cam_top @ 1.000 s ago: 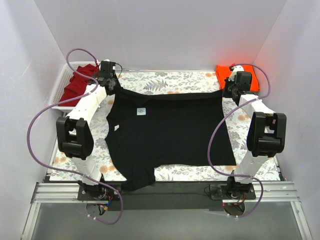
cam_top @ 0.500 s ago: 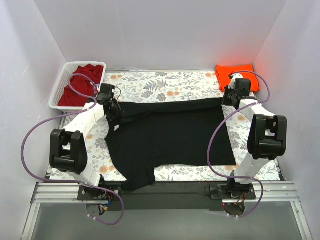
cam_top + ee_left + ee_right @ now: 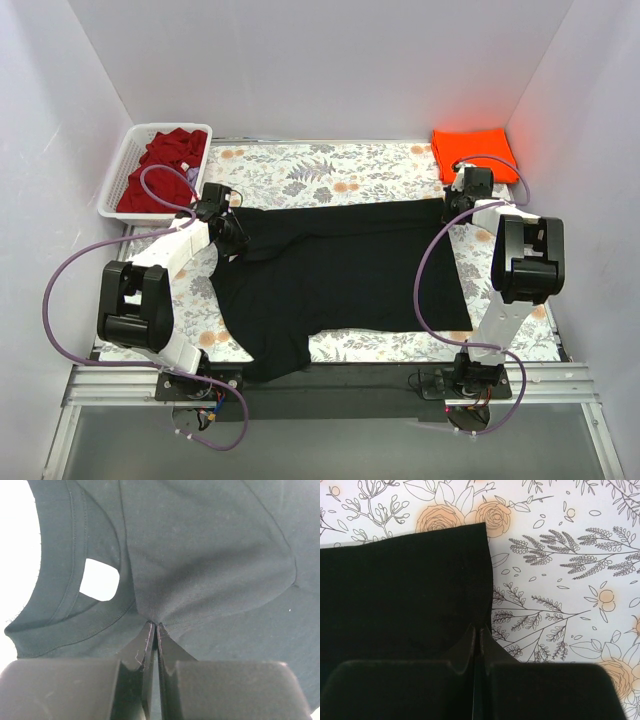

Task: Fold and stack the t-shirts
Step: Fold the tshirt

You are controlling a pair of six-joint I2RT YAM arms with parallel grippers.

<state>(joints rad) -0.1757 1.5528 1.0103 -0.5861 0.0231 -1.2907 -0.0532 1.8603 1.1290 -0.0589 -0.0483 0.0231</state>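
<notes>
Both pincers had drawn the far edge of the black soft cloth t-shirt nearer than a second before, doubling that edge over. The left pincer was pinched tight on cloth beside the collar, and the right pincer was clamped on the shirt's far right corner. The shirt lay spread across the middle of the flower-printed bench. The bright orange t-shirt lay at the far right corner, and the dark red t-shirt was heaped in the white slatted plastic basket at the far left.
</notes>
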